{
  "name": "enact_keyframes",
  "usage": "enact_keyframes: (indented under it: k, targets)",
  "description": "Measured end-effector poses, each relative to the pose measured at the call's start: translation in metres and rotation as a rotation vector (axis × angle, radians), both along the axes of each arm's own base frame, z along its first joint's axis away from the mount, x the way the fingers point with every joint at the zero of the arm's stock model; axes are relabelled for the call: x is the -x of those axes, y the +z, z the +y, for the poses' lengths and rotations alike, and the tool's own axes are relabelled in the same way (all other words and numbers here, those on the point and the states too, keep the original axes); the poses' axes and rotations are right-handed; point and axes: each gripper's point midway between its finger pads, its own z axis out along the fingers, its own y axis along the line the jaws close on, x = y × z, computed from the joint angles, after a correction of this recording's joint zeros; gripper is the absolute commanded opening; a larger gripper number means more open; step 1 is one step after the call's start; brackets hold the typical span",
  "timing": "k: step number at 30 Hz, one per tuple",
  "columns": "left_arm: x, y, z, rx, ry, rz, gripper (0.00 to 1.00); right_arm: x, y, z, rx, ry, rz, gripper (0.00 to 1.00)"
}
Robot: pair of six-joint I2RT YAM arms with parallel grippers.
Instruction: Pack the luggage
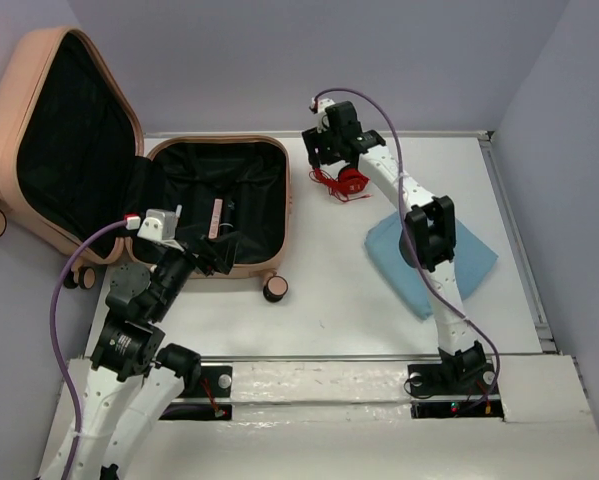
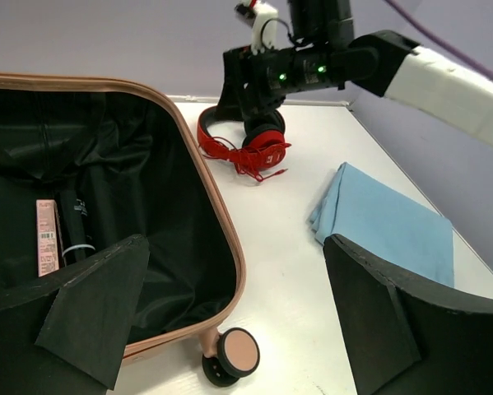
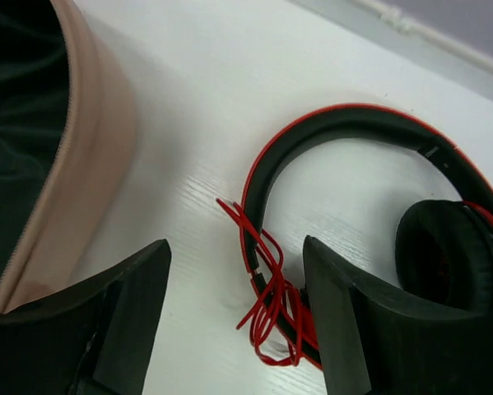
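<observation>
Peach hard-shell luggage [image 1: 251, 195] lies open at left of surface [image 1: 349, 300], lid tipped back, pink packet [image 2: 47, 234] in base. Shell prob stiff, light, slick, and wheels may roll, so we'd push at lid rim, not pinch. Left tool [image 2: 236, 243] wide over base edge. Right tool [image 3: 236, 255] wide above red headphones [image 3: 345, 132]; we'd grip the band, cable [image 3: 262, 304] is loose.

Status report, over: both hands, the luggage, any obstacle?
Left hand open, at luggage rim. Right hand open over red headphones, not gripping. Luggage open, pink box inside. Blue cloth unpacked; nothing blocking.
</observation>
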Motion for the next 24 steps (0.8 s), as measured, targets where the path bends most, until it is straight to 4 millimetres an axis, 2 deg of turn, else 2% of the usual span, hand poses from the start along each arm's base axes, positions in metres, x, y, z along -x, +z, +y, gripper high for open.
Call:
enact_keyframes:
  k: [5,8,9,11,12,16,19,23,24]
  targets:
    - [-0.001,-0.001,0.000,-0.002,0.002,0.006,0.99,0.001,-0.068,-0.003,0.113,0.048,0.102,0.69]
    - [-0.002,-0.003,0.000,-0.004,0.003,0.011,0.99,0.006,-0.107,-0.007,0.162,0.066,0.163,0.49]
    - [-0.003,-0.003,0.000,-0.005,0.003,0.012,0.99,0.009,-0.118,-0.009,0.179,0.068,0.183,0.36]
    - [-0.003,-0.004,0.000,-0.006,0.005,0.015,0.99,0.008,-0.126,-0.012,0.195,0.061,0.187,0.13]
    - [-0.004,-0.004,0.000,-0.007,0.005,0.017,0.99,0.007,-0.127,-0.014,0.197,0.047,0.184,0.07]
    - [-0.005,-0.005,0.001,-0.008,0.011,0.021,0.99,0.009,-0.125,-0.022,0.212,0.004,0.155,0.07]
    - [-0.006,-0.005,0.002,-0.008,0.016,0.021,0.99,0.018,-0.110,-0.028,0.197,-0.019,0.148,0.07]
    - [-0.006,-0.005,0.002,-0.008,0.018,0.021,0.99,0.034,-0.058,-0.025,0.124,-0.017,0.093,0.07]
    - [-0.006,-0.005,0.002,-0.008,0.018,0.020,0.99,0.042,-0.030,-0.020,0.091,-0.001,0.054,0.07]
